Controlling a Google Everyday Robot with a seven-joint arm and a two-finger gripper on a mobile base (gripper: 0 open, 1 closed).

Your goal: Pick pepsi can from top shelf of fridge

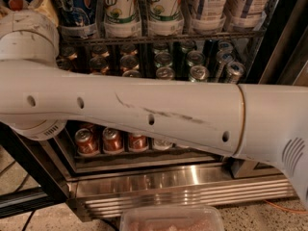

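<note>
The pepsi can (72, 6), dark blue with a pale printed figure, stands at the top left on the top shelf (163, 35), a dark wire rack of the fridge (183, 189). My white arm (144, 112) crosses the whole view in front of the fridge, with its round joint (26, 35) just below and left of the can. My gripper is in view, just above the joint at the upper left. The can's top is cut off by the frame edge.
Green-labelled bottles (120, 8) and white bottles (207, 4) stand right of the pepsi can. Bronze-gold cans (98, 61) and green cans (166, 59) fill the rack below, red cans (111, 139) the lowest. A clear plastic tub (171, 219) sits on the floor. A black door frame (288, 32) is at the right.
</note>
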